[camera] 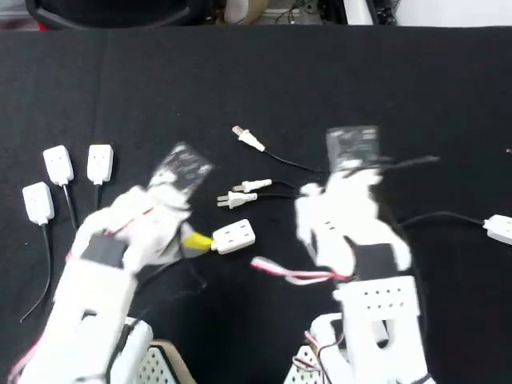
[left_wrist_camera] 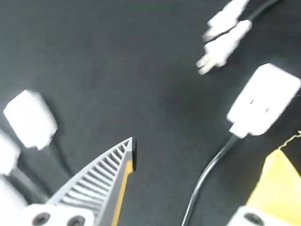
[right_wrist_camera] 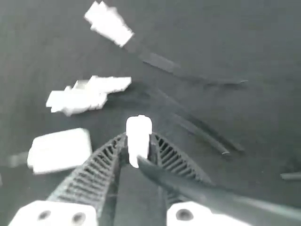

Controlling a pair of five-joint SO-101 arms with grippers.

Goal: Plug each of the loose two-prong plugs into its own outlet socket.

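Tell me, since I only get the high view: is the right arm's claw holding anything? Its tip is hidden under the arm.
Observer: Yes. In its wrist view the right claw is shut on a white plug.
Operator: And the left claw?
Observer: The left claw is open and grips nothing. The outlet socket lies just beyond its yellow finger.
Operator: Can you see the socket's holes?
Observer: Yes, dark slots show on its face in the left wrist view.
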